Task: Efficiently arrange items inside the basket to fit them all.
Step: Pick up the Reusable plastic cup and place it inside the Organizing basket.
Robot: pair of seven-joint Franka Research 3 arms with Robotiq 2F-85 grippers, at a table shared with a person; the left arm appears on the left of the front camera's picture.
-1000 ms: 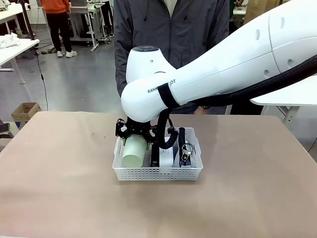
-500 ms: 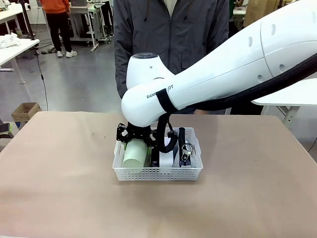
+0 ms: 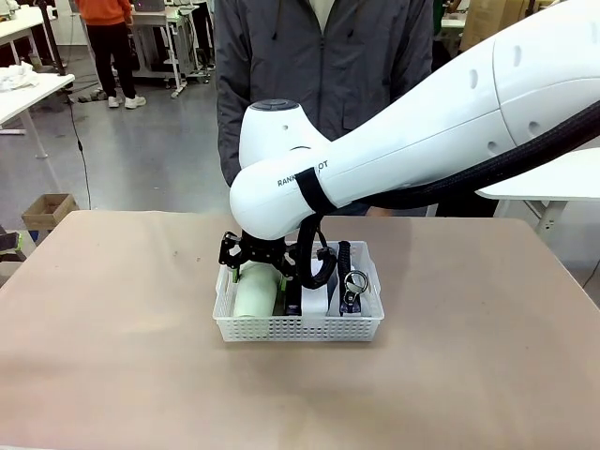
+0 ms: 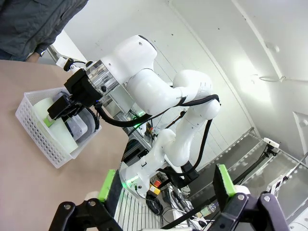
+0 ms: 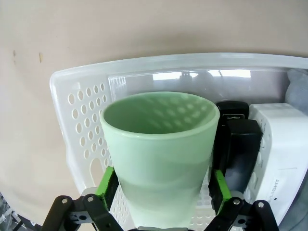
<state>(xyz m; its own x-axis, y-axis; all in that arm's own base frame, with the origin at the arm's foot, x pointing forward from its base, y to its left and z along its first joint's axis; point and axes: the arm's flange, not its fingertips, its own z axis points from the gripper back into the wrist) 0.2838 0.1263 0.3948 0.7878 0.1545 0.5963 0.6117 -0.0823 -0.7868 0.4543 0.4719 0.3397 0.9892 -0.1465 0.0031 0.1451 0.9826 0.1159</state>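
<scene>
Now right gripper (image 5: 160, 190) releasing green cup (image 5: 160, 149) in left end of basket (image 3: 298, 328) beside stapler (image 5: 236, 139); left gripper (image 4: 167, 184) hanging spread, holding nothing

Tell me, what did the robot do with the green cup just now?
The right gripper released the pale green cup in the left end of the basket. The stapler, white box and pouch stayed put.

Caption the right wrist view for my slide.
Right gripper releasing the pale green cup in the white basket beside the black stapler.
</scene>
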